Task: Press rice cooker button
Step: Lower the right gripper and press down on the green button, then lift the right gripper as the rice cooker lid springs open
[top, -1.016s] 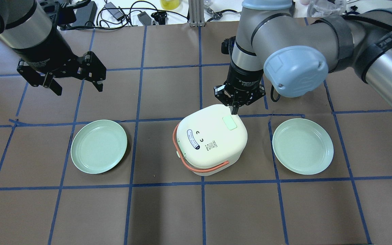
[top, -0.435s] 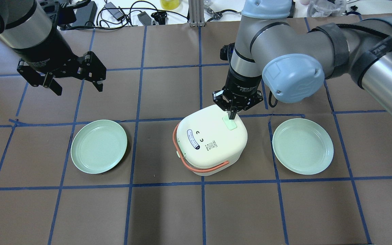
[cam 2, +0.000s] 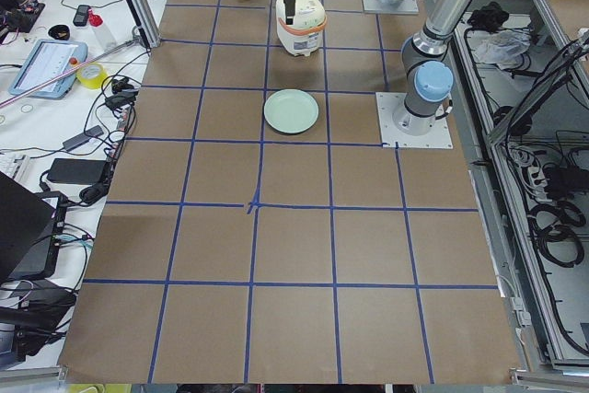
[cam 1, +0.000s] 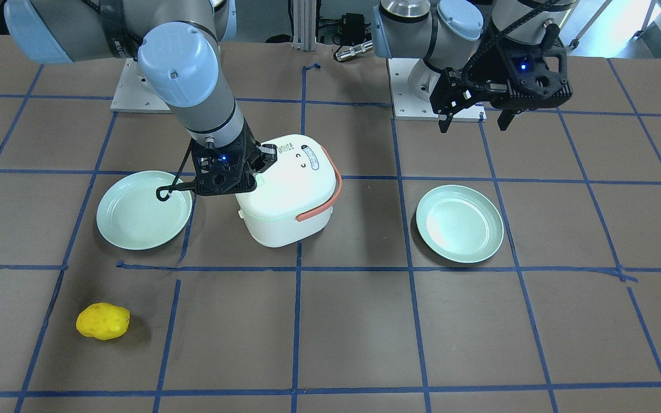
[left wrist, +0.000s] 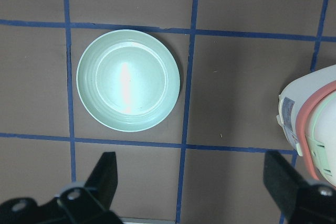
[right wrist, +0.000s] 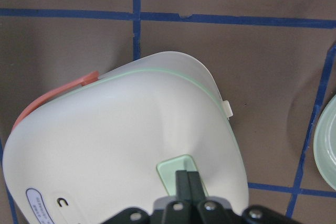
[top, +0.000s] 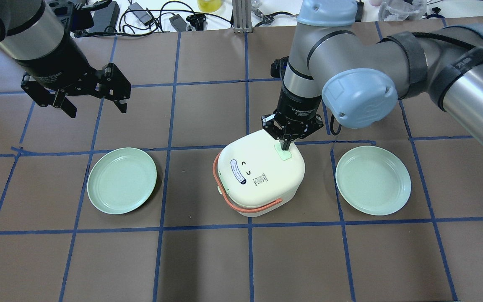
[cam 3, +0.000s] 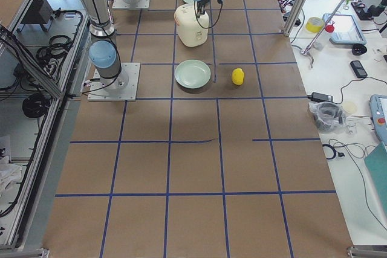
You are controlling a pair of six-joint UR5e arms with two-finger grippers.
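Observation:
The white rice cooker (top: 260,172) with a coral-orange handle (top: 252,207) stands mid-table, lid closed; it also shows in the front view (cam 1: 284,192). Its pale green button (top: 284,154) sits on the lid's far right corner. My right gripper (top: 285,145) is shut, fingers together, with its tips on the button; the right wrist view shows the tips (right wrist: 187,180) on the green button (right wrist: 170,172). My left gripper (top: 94,107) is open and empty, hovering at the far left above the table; the left plate lies ahead of its fingers.
A pale green plate (top: 122,180) lies left of the cooker and another (top: 372,180) lies right of it. A yellow lemon-like object (cam 1: 102,321) lies near the operators' edge. Cables and devices (top: 149,14) lie beyond the table's far edge.
My right gripper has moved down and slightly toward the cooker's middle, from beside the lid's far edge onto the green button. The left arm has not moved.

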